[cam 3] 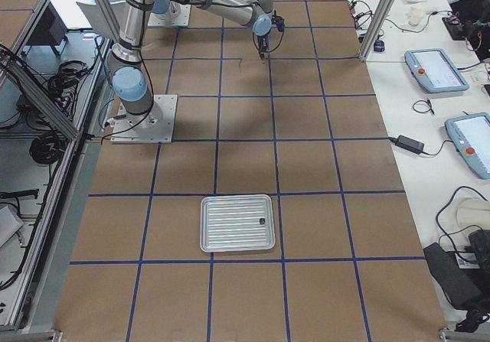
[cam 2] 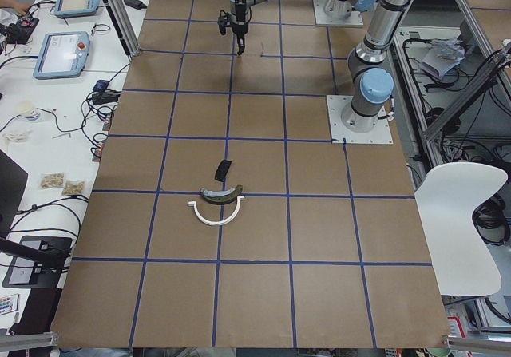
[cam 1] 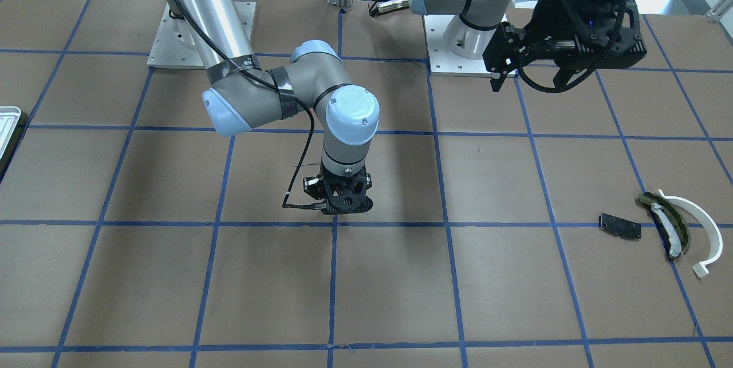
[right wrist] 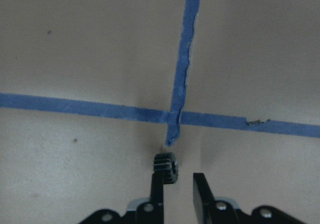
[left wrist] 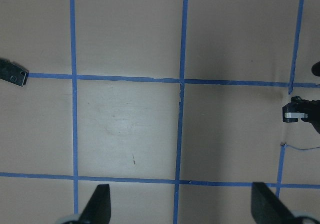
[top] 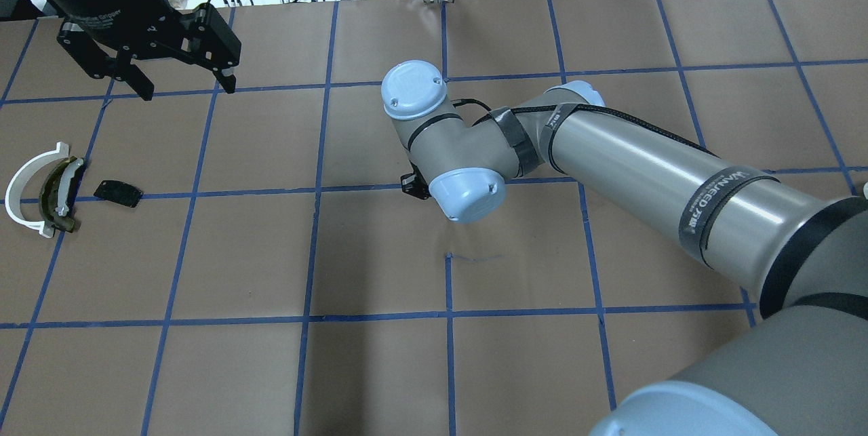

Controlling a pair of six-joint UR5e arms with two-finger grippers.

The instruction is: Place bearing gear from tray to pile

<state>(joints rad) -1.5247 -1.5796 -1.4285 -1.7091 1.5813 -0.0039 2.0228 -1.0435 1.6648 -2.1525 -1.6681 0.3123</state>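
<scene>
One bearing gear [right wrist: 165,168], a tiny black toothed wheel, lies on the brown table by a blue tape crossing. It touches the tip of one finger of my right gripper [right wrist: 177,184]. The jaws stand slightly apart and do not clamp it. This gripper [cam 1: 343,208] points straight down at the table's middle. The white ridged tray [cam 3: 237,223] holds another tiny black piece [cam 3: 262,221]. The pile has a black plate [cam 1: 619,226], a white arc [cam 1: 696,230] and an olive strip [cam 1: 667,222]. My left gripper [top: 186,87] hangs open and empty, high beyond the pile.
The tray's corner [cam 1: 8,122] shows at the picture's left edge in the front-facing view. The pile lies at the far left in the overhead view, with the plate [top: 118,192] beside the arc [top: 27,188]. Cables and tablets [cam 3: 436,70] lie off the table's operator side.
</scene>
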